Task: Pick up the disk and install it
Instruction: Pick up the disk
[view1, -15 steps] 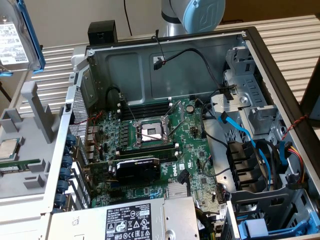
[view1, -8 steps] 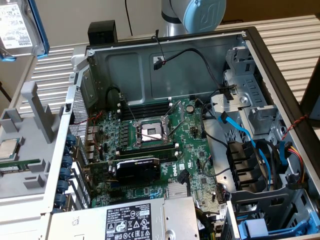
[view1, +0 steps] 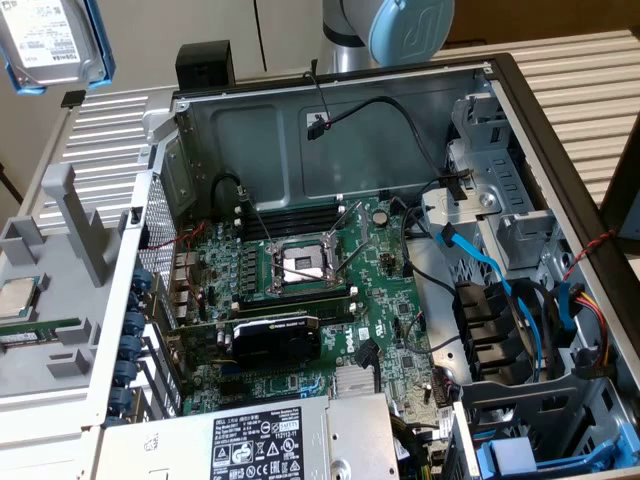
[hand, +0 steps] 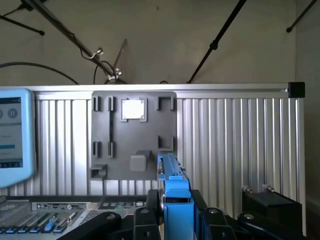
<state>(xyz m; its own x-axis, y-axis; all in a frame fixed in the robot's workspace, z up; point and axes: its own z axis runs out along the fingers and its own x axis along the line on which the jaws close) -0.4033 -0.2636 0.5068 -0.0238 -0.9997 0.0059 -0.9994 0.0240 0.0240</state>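
Black multi-link robot gripper (hand: 177, 214), closest to the wrist camera, fingers (hand: 146, 216) pressed in from both sides and pinching the blue edge of the disk (hand: 172, 182). Flat silver-metal hard drive with white printed label in a bright blue plastic carrier frame, seen edge-on in the wrist view; same disk (view1: 45, 35) at the exterior view's upper left, label face showing, held in the air outside the open case and well apart from its bays. Grey plastic fixture plate (hand: 115, 150) beyond the gripper, bearing a small square silver chip (hand: 133, 109), resting on a ribbed aluminium table surface (hand: 235, 145). Pale blue-edged touchscreen pendant (hand: 15, 135) beside the plate. Open dark-framed metal computer case (view1: 500, 75) lying on its side at the centre of the exterior view. Green motherboard (view1: 390, 340) inside, with a square silver processor socket (view1: 303, 265) near its middle and a black graphics card (view1: 275, 335) just beside the socket. Large grey power-supply box with black-and-white label (view1: 270, 440) at the near edge of the case. Blue flat data cable (view1: 480, 262) running across the drive bays at the exterior view's right. Light blue arm joint cap (view1: 410, 25) behind the case's far wall.
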